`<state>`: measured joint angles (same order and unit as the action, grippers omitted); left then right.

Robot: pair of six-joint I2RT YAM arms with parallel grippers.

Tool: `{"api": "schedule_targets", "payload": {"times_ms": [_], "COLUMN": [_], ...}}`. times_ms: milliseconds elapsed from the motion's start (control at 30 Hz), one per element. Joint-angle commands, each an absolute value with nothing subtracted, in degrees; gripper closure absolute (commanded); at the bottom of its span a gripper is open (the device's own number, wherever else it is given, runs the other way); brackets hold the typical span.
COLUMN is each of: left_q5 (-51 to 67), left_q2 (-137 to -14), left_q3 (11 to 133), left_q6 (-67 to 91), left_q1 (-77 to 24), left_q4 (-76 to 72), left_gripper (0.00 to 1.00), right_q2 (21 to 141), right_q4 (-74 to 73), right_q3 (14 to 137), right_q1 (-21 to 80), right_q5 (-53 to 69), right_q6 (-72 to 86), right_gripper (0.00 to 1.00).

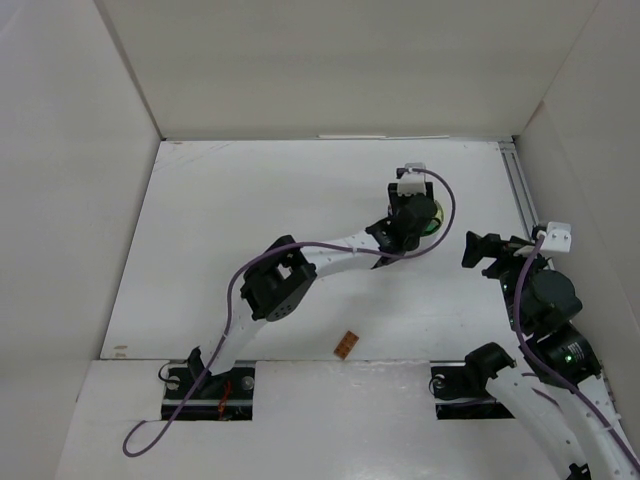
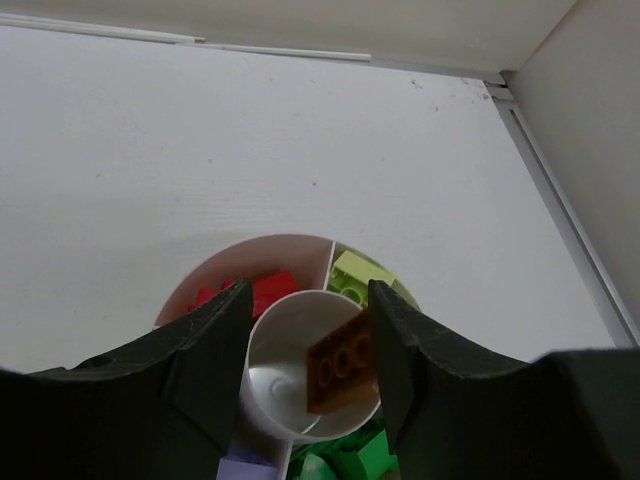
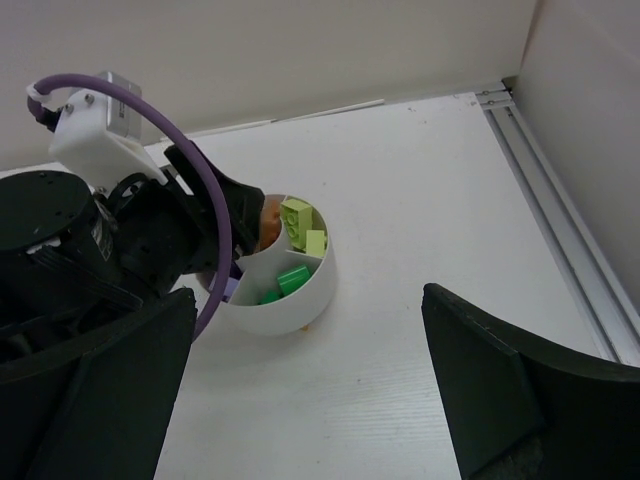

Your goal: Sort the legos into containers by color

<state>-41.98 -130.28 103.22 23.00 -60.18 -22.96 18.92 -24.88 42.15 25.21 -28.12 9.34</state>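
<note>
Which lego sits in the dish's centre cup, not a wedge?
The brown brick, tilted inside the hub; red bricks, lime bricks and green bricks lie in outer wedges.

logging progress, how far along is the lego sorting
Done: red bricks, pale yellow bricks, green bricks and a purple brick lie in separate wedges of the dish. In hand: a brown brick sits between the parted fingers of the left gripper, over the hub. Left: one orange brick on the table.
</note>
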Motion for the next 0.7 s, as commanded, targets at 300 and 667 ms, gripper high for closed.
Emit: {"api": "schedule_targets", "payload": {"times_ms": [300, 667], "left_q5": [-40.88, -35.86], "left_q2": [-114.71, -81.68], "left_q3": [94.49, 75.6], "left_q6": [24.52, 37.6], "left_q1": [-60.29, -56.25], "left_q4": [-26.37, 2.84], "left_gripper": [0.5, 0.0], "right_q2": [19.16, 39.97], "right_q4": [-22.32, -23.2], "right_q3": [41.66, 46.92], "right_q1": [25.75, 26.45], "right_q5": [-27.44, -8.36], "right_q6": [9.15, 2.9], "right_gripper": [0.01, 0.01]}}
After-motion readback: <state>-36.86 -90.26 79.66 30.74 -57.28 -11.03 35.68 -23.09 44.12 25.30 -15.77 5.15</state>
